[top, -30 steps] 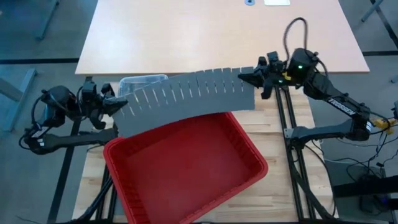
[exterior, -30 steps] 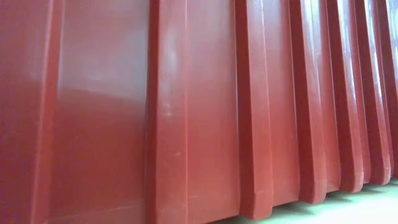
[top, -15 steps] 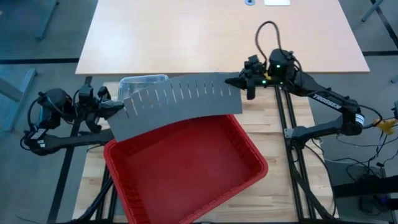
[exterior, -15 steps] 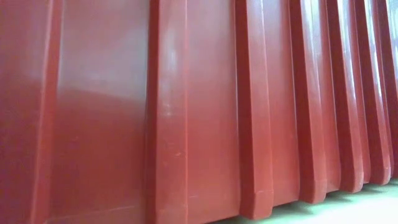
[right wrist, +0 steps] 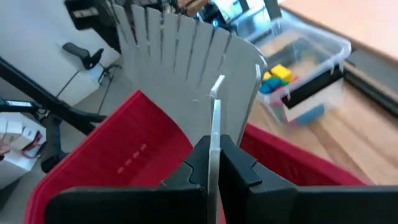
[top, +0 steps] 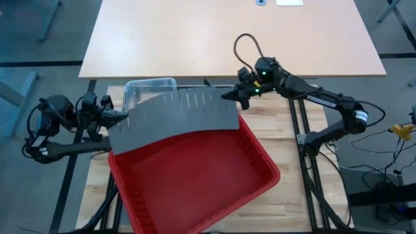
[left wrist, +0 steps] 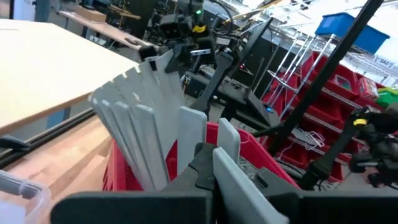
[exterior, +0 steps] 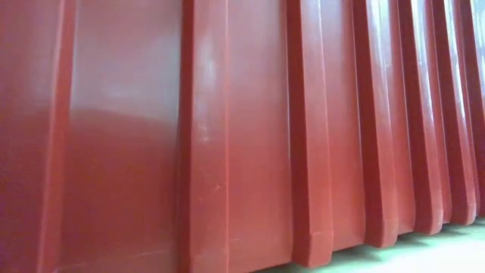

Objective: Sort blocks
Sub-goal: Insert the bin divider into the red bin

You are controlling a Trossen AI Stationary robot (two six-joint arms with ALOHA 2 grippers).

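Bowing the grey divider (top: 175,117) harder: right gripper (top: 231,97) is moving leftward, left gripper (top: 121,116) is also clamped on its end, above the red bin (top: 195,188). Blocks (right wrist: 277,78) are sitting unsorted in the clear tub (top: 140,88).

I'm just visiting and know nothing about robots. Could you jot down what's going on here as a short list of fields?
Being handled: grey slotted divider panel, bowed, one end in each gripper
Left gripper: shut on one end of the panel
Right gripper: shut on the other end
Panel position: above the far edge of the red bin
Red bin: on the wooden table, nothing seen inside
Blocks: yellow and blue ones seen, in the clear tub beyond the bin
Sorting: not yet begun
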